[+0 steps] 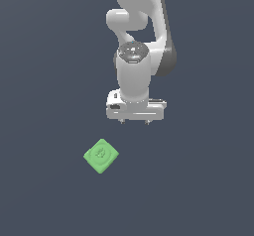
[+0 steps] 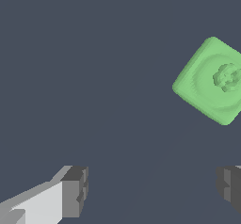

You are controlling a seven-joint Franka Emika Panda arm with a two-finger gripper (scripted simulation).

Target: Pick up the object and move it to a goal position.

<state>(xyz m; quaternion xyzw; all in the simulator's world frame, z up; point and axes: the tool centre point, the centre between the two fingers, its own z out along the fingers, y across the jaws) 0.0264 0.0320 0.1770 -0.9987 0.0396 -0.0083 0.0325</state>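
Resting flat on the dark blue-grey floor point(image 1: 44, 106), a small light-green cube point(image 1: 101, 155) with rounded edges, turned so its corners point up, down and sideways in the exterior view. Faint circular emblem on its top face, clearer in the wrist view, where the cube point(image 2: 212, 81) runs partly off the picture's edge. Untouched, nothing gripping or leaning on it.

Hanging above the floor, the gripper point(image 1: 134, 122), pointing straight down, released and spread wide, with empty space between the jaws. Well apart from the cube; in the exterior view the cube sits lower in the picture and toward the exterior view's left of the gripper. Two short dark fingertips point(image 1: 122, 121) just visible under the pale hand body. In the wrist view, two grey pads point(image 2: 75, 191) far apart from each other, only bare floor between them, the cube outside that gap and off to one side.

Rising from the hand, the white Panda arm point(image 1: 134, 76), wrist upright, upper links bending out of the picture's top edge, a dark joint cover on its side toward the exterior view's right.
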